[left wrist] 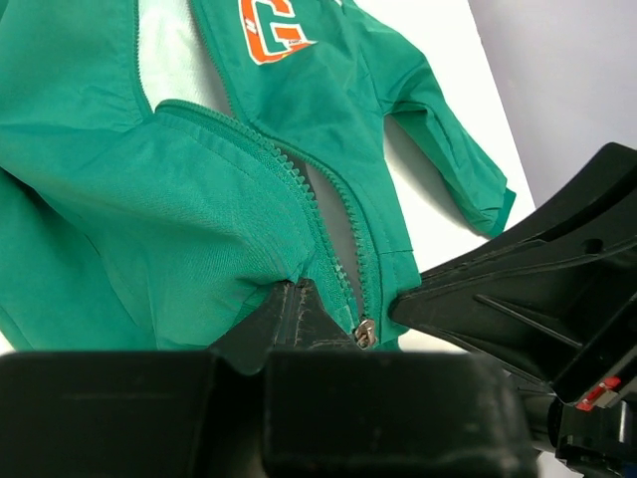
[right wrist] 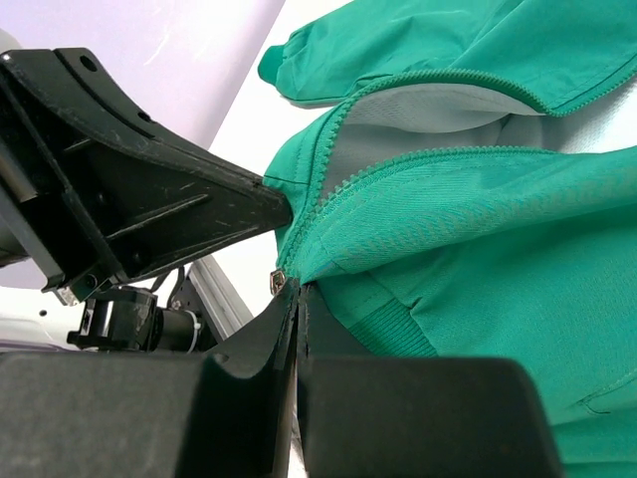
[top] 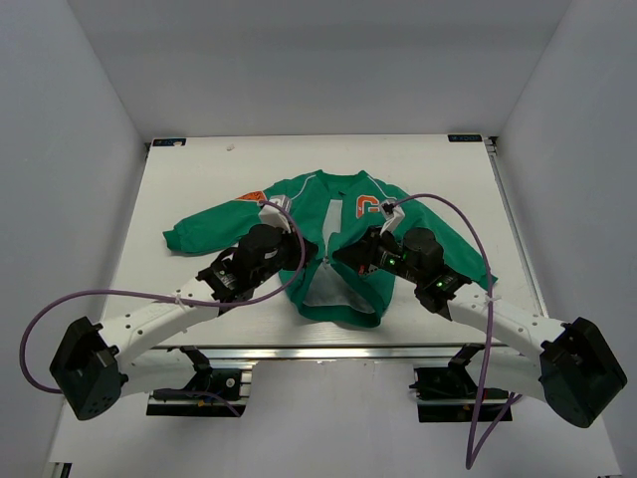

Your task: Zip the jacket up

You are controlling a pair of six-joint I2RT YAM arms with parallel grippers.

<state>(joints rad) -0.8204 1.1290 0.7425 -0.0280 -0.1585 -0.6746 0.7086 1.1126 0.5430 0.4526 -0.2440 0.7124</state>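
The green jacket (top: 299,204) lies on the white table (top: 199,164), collar far, front open, pale lining showing. My left gripper (top: 302,257) and right gripper (top: 346,255) meet low on the front opening. In the left wrist view the left gripper (left wrist: 296,291) is shut on green fabric just left of the zipper teeth, with the metal slider (left wrist: 365,334) beside its tip. In the right wrist view the right gripper (right wrist: 300,291) is shut on the jacket (right wrist: 498,219) at the ribbed hem, its slider (right wrist: 280,282) touching the fingertip. Above the slider the zipper (left wrist: 318,199) gapes apart.
An orange G (top: 366,206) marks the chest, an orange patch (top: 251,196) the spread left sleeve. Purple cables (top: 468,234) arc over both arms. A metal rail (top: 318,353) runs along the near table edge; grey walls close in on three sides.
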